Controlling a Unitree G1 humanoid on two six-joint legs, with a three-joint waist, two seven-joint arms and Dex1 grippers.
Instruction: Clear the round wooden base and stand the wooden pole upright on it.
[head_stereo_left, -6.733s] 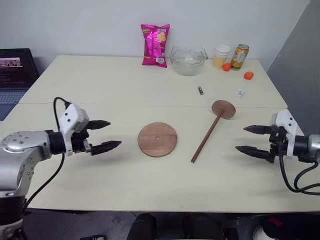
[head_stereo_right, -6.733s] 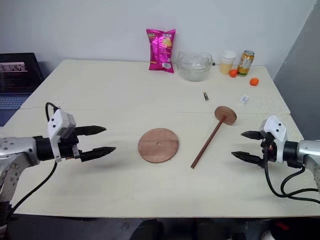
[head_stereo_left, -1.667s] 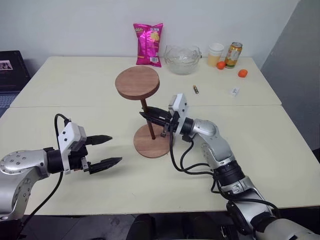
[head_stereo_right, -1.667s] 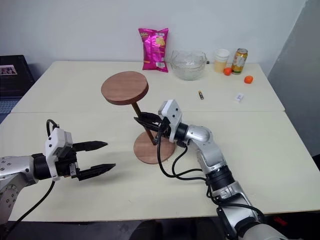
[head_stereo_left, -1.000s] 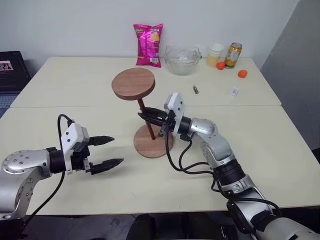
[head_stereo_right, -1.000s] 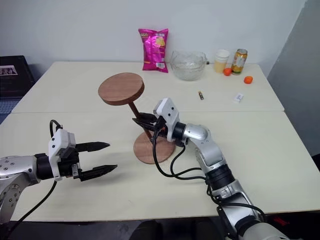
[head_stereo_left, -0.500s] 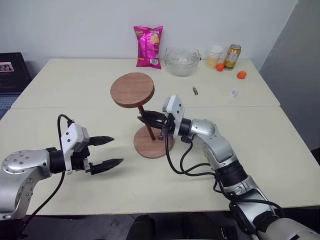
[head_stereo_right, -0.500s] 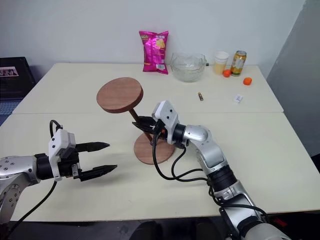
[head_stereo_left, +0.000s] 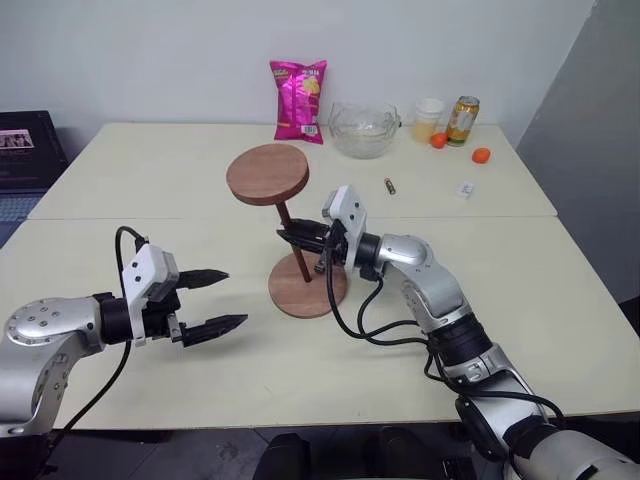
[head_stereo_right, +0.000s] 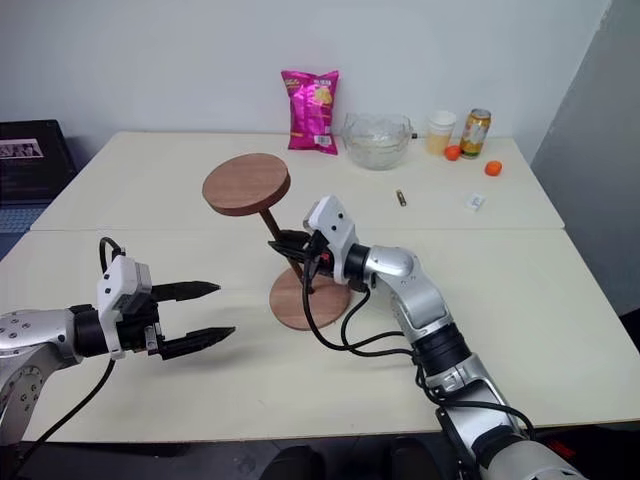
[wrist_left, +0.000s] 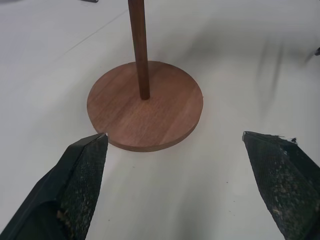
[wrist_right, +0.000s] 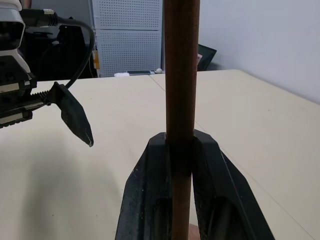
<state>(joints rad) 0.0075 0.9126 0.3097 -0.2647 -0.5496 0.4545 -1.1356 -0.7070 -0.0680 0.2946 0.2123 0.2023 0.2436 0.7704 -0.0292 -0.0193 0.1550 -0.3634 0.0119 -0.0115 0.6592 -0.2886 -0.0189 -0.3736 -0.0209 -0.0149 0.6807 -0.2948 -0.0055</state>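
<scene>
the right gripper is clamped on the wooden pole, whose foot meets the round wooden base mid-table, leaning slightly, disc end up. the left gripper hangs spread, near the base.

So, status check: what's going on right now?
Right tool shut on wooden pole, foot on round base. Left tool open, apart. Nothing in the way.

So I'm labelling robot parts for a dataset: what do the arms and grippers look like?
Both arms are silver-grey metal with rounded joints and black bands. Each wrist carries a white boxy housing, with a looping black cable running back along the arm. The left gripper and right gripper each have two black, tapered, pointed fingers with a rough, grainy inner face.
</scene>
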